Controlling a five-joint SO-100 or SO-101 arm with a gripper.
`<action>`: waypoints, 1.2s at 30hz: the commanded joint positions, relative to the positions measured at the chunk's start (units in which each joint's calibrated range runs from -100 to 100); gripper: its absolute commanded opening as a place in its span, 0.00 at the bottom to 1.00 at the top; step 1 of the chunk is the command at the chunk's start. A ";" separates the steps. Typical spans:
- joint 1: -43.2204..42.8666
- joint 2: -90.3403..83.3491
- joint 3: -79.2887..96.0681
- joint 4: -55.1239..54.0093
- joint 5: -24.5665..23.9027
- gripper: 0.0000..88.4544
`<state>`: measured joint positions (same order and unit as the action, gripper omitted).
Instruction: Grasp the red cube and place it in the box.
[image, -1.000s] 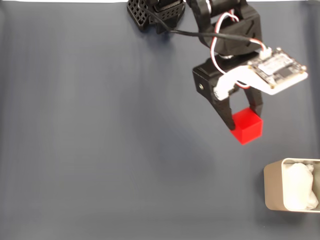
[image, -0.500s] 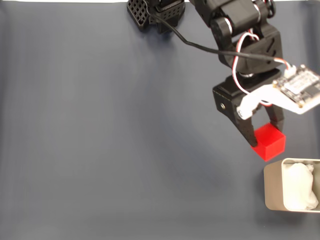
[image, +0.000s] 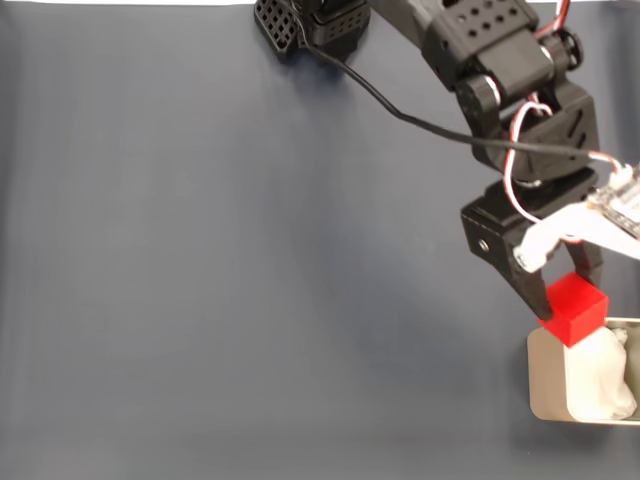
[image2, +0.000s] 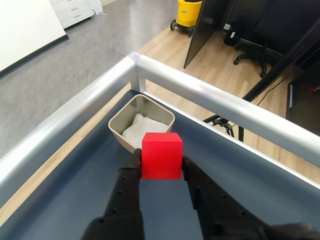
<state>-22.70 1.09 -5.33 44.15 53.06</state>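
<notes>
Now carrying the red cube (image: 575, 309), clamped between the fingers (image2: 131, 172), over the box (image: 545, 375) rim; next, probably further inward before releasing.

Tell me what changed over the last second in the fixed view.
The tool, shut on the red cube, carried it down and right in the fixed view, from mid-table to the near corner of the box. The grip did not change. The box and its white lining stayed put.
</notes>
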 joint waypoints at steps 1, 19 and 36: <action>-1.09 1.60 -6.53 -1.20 0.00 0.00; -2.16 15.73 -20.85 -2.76 0.05 0.00; -4.57 25.86 -30.16 -4.64 0.10 0.00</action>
<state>-26.19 26.88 -31.19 40.97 53.06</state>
